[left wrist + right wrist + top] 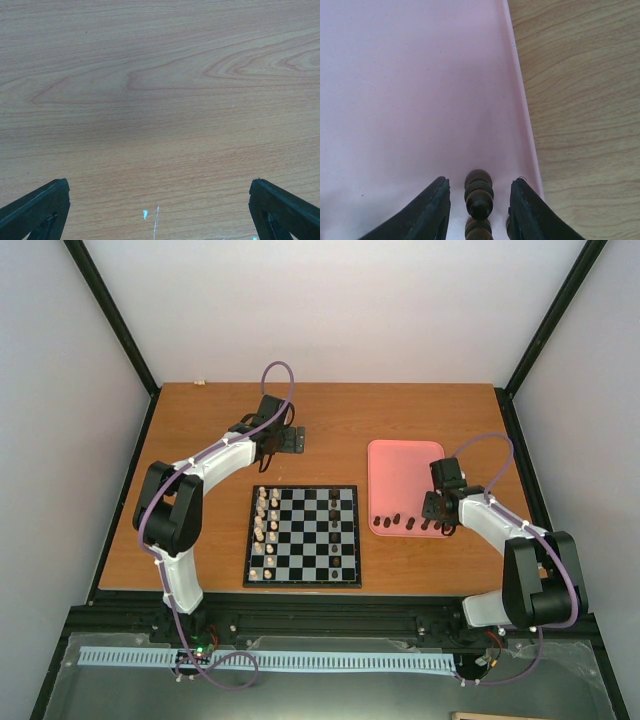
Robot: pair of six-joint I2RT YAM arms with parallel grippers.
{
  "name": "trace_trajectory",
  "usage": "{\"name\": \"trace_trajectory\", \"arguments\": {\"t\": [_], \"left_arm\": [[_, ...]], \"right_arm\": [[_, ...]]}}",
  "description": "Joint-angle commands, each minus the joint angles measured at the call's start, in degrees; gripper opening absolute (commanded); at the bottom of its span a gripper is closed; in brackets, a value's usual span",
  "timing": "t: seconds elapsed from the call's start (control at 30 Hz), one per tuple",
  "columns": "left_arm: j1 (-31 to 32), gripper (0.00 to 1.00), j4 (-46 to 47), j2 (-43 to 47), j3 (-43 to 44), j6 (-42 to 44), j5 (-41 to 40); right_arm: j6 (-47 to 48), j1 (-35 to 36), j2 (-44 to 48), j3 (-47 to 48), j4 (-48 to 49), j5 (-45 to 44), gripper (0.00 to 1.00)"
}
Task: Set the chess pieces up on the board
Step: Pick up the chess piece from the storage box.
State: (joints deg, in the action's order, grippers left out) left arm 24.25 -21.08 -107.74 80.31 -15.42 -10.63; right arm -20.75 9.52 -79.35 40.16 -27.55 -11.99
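Note:
The board (302, 584) lies at the table's middle front, with several dark chess pieces (334, 512) standing along its right side. More dark pieces (395, 521) lie in a row at the near edge of the pink tray (400, 475). My right gripper (437, 512) is down over that row's right end. In the right wrist view its jaws (480, 181) stand open either side of one lying dark piece (479, 192), with a gap on both sides. My left gripper (285, 440) hangs open behind the board, and its wrist view (160, 187) holds only bare wood.
Pale cream pieces (265, 525) fill the board's left columns. The tray's right rim (522, 125) runs close beside my right finger, with wooden table (580, 100) beyond it. Black frame rails border the table.

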Motion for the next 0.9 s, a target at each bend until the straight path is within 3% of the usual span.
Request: {"name": "trace_trajectory", "arguments": {"t": [0.0, 0.27, 0.4, 0.63, 0.87], "left_arm": [[-0.26, 1.00, -0.32, -0.62, 2.55, -0.83, 0.54], [-0.26, 1.00, -0.28, -0.70, 2.50, -0.82, 0.31], [-0.26, 1.00, -0.33, -0.97, 2.63, -0.84, 0.35], [-0.26, 1.00, -0.48, -0.67, 2.51, -0.86, 0.05], [-0.26, 1.00, -0.46, -0.62, 2.50, -0.74, -0.33]], "right_arm": [[0.26, -0.55, 1.40, 0.86, 0.88, -0.60, 0.36], [0.78, 0.62, 5.76, 2.51, 0.74, 0.41, 0.38], [1.66, 6.99, 5.99, 6.16, -1.73, 0.54, 0.38], [6.60, 19.46, -3.74, 11.73, -0.78, 9.38, 0.40], [10.01, 20.94, -10.87, 13.99, 0.77, 14.95, 0.39]]}}
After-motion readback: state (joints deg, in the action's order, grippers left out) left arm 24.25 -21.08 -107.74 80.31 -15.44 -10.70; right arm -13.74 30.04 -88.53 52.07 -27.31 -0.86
